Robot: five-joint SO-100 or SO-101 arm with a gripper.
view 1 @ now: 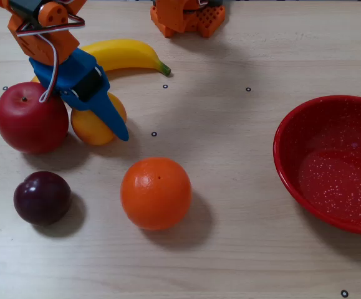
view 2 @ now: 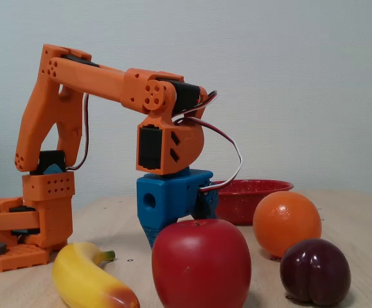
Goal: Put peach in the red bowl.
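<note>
The blue tool [view 1: 96, 118] is straddling the peach [view 1: 91, 127] beside the apple [view 1: 30, 119]; whether its jaws are gripping is unclear. Smooth, round and likely slippery, the fruit wants holding across its middle.

One fixed view looked almost straight down on the desk [view 1: 242, 261] from close above, with the arm's orange base [view 1: 186, 17] cut off at the top edge and the red bowl [view 1: 289, 134] cropped at the right edge. The other fixed view sat low, near desk level, and faced across the desk [view 2: 365, 224] toward a pale wall, with the apple [view 2: 200, 263] very near the lens and the arm's base [view 2: 28, 221] at the left. Both shared the apple [view 1: 30, 121], banana [view 1: 127, 55] [view 2: 89, 279], orange [view 1: 156, 193] [view 2: 287, 223], plum [view 1: 42, 197] [view 2: 315, 271], the red bowl [view 2: 253, 187] and the blue gripper [view 1: 90, 115] [view 2: 173, 218].
</note>
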